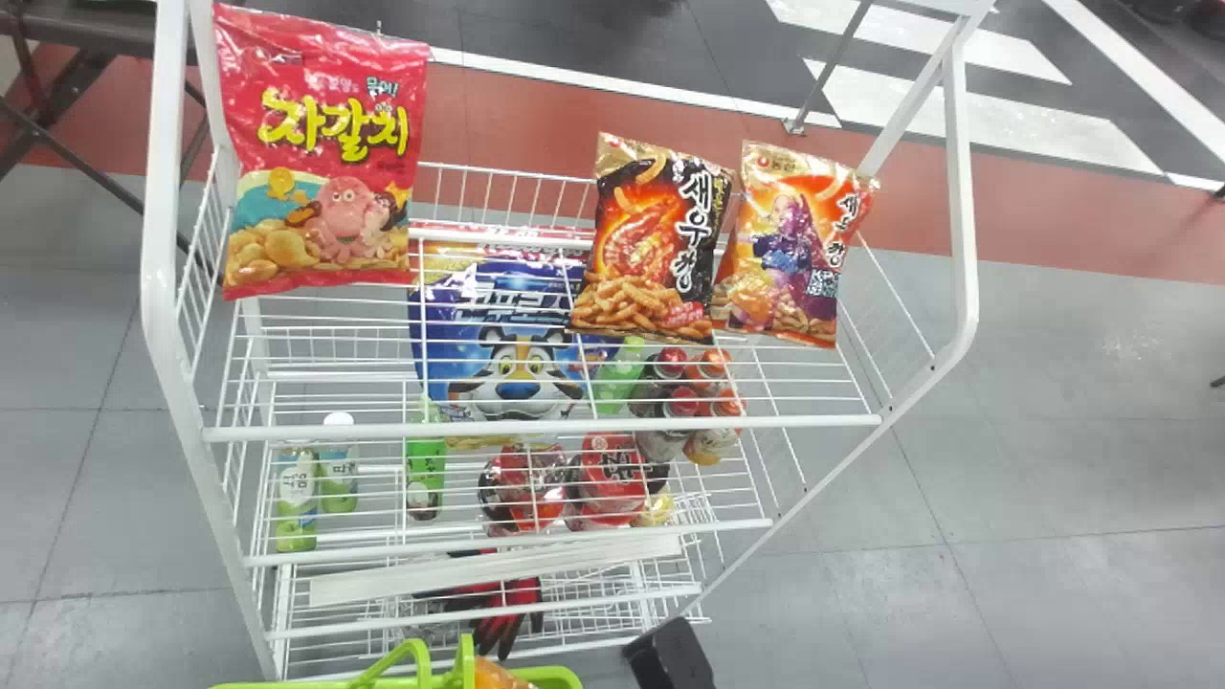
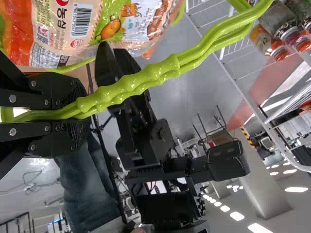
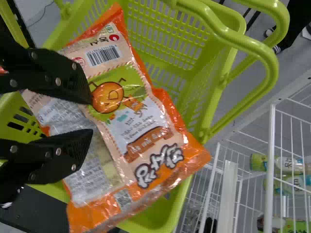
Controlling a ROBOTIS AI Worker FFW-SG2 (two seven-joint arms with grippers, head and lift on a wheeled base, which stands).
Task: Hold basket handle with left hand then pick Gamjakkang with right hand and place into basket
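Evidently the right gripper (image 1: 670, 655), whose black body edges in at the bottom of the head view, is open: in its wrist view the fingertips (image 3: 86, 99) stand apart, with a moderate gap. The orange snack bag (image 3: 131, 121) lies just beyond them, its printed back facing the camera and visible through that gap. It slants across the mouth of the green basket (image 3: 165, 29), extending past the tips; how deep it sits, I can't tell. The left gripper (image 2: 86, 114) is closed around the paired handles (image 2: 141, 77) of the basket, with the bag near it, to one side of the handles. Beyond the basket, a white wire rack (image 1: 545, 422) holds other snack bags and bottles.
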